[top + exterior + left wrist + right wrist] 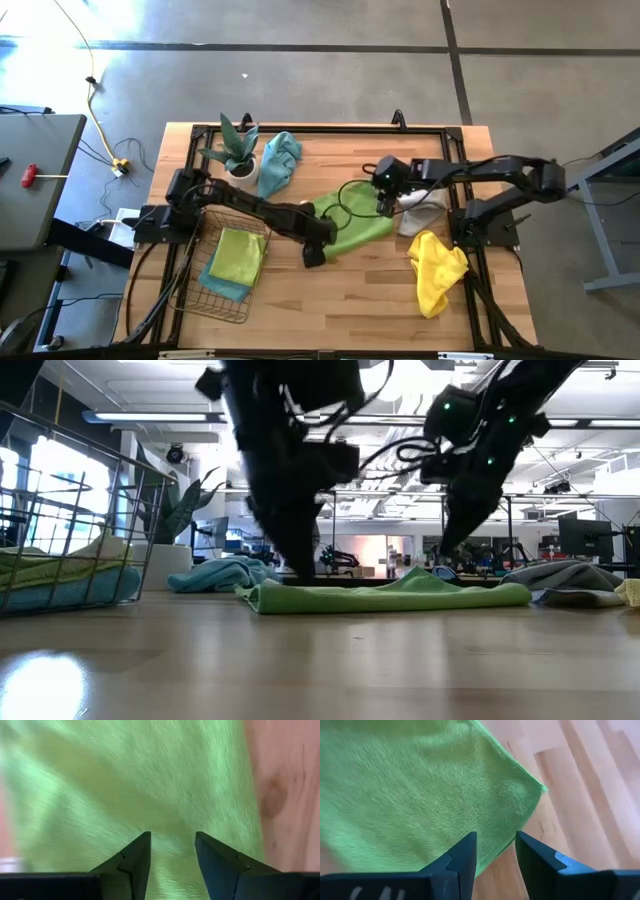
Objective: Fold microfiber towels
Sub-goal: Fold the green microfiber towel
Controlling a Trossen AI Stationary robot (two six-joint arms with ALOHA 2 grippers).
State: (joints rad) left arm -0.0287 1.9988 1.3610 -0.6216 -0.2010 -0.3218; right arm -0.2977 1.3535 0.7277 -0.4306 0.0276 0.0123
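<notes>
Fingers of left gripper [172, 852] and right gripper [496, 851] parted, grasping nothing, over the lime-green towel [362, 225] mid-tabletop, unfolded. Two folded towels [236, 258] in basket [190, 295]; others remain.

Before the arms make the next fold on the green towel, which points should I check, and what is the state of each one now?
1. Green towel lies on the table, not bunched: ok.
2. Left gripper is over the green towel, fingers apart, nothing between them: ok.
3. Right gripper is at a towel corner, fingers apart: ok.
4. Whether the fingers touch the cloth: cannot tell.
5. Grey towel touches the green towel's right edge and may get dragged: not ok.
6. Wire basket with folded towels stands apart from the green one: ok.
</notes>
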